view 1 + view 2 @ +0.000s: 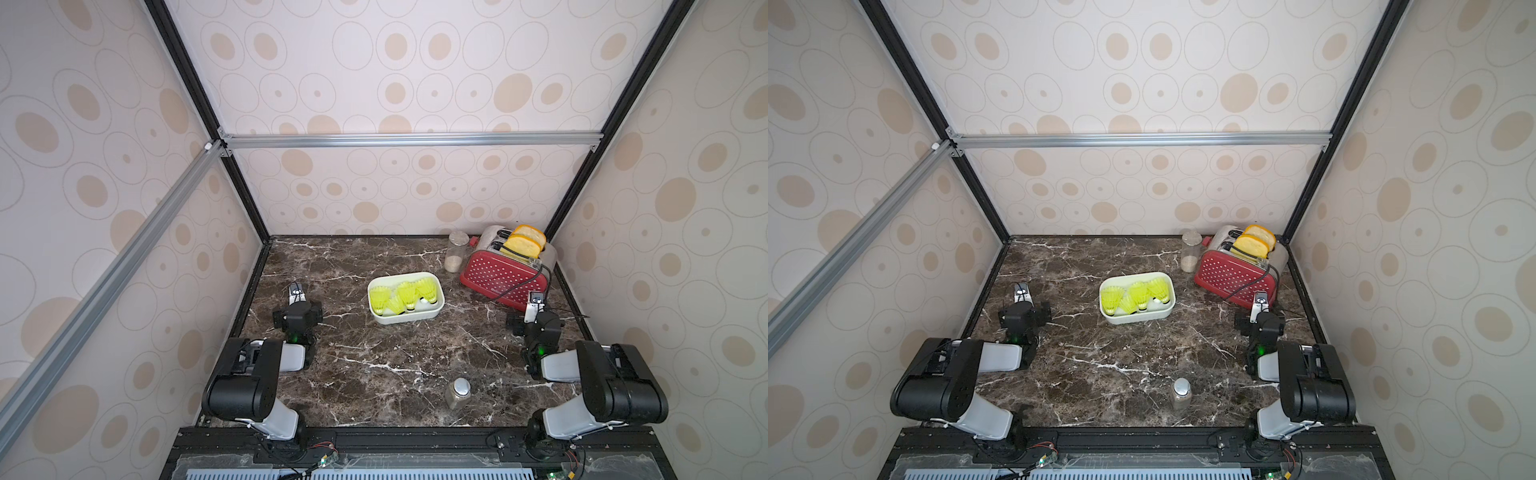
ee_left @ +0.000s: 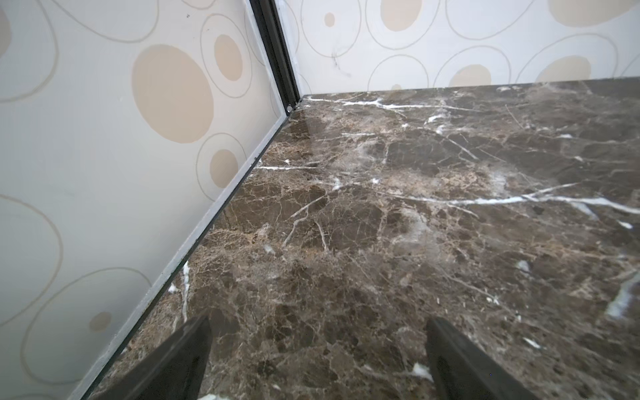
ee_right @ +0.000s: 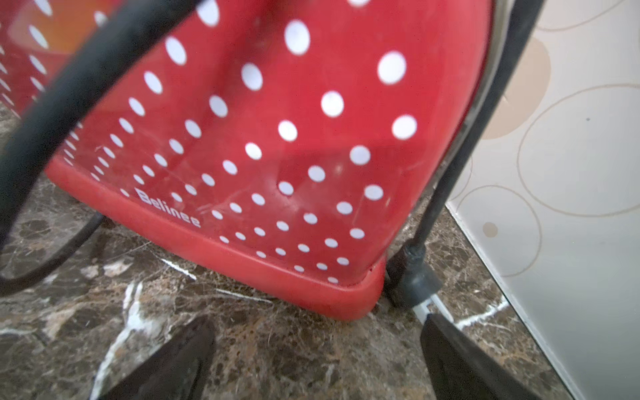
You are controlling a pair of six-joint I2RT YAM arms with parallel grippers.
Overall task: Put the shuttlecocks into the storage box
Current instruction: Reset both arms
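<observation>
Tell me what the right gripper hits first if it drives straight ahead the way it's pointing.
Most likely the red toaster: its dotted side wall stands straight ahead of the right gripper, whose jaws are open. The black cord hangs nearby and might be brushed; depth is unclear.

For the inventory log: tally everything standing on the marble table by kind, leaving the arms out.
Shuttlecocks: 4 visible, piled
Storage box: 1
Jars: 2
Toaster: 1
Bread slices: 2
Total: 10
</observation>
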